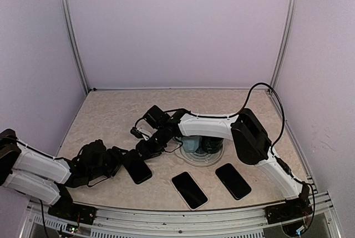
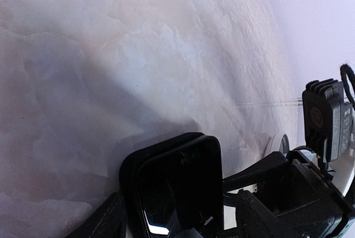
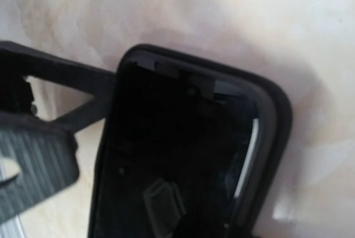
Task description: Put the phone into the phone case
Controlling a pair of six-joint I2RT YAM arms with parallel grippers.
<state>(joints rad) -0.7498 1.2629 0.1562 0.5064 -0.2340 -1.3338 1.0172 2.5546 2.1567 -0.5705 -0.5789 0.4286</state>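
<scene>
Phone case (image 1: 137,167) lies on the desk (image 1: 111,116) at the near left, black, its raised rim around a dark glossy inside — whether a phone sits in it, I cannot tell. Left gripper (image 1: 125,163) straddles its left end; right gripper (image 1: 146,149) reaches across to its far end, one finger (image 3: 72,91) touching the rim. Jaws part open on both. One phone (image 1: 189,190) and a second phone (image 1: 233,181) lie flat to its right.
</scene>
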